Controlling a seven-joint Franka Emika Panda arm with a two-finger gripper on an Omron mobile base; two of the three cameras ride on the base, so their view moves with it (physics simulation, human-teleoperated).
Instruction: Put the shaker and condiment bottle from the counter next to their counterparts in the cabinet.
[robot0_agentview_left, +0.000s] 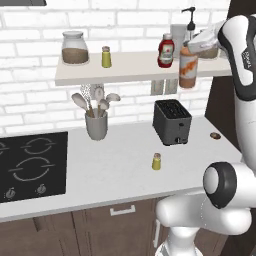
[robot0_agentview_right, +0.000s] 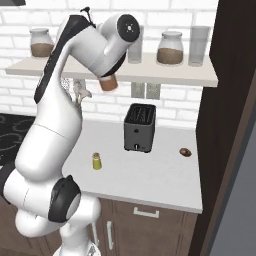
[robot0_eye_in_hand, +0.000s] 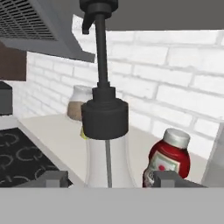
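One long off-white flat shelf board (robot0_agentview_left: 125, 72) on the white brick wall carries the squat glossy red ketchup bottle (robot0_agentview_left: 166, 51) and a small yellow-green shaker (robot0_agentview_left: 106, 57). Beside the ketchup, at the board's front edge, the tall orange bottle (robot0_agentview_left: 188, 67) hangs with its clear neck between the two-finger gripper (robot0_eye_in_hand: 107, 178), jaws clamped on it; its base is hidden from the hand camera. Down on the smooth pale counter (robot0_agentview_left: 120, 165), the tiny dull olive cylinder shaker (robot0_agentview_left: 156, 161) stands before the black toaster (robot0_agentview_left: 171, 121).

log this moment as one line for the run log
hand: shut on condiment bottle | bottle: at shelf edge, beside ketchup | shaker: on counter
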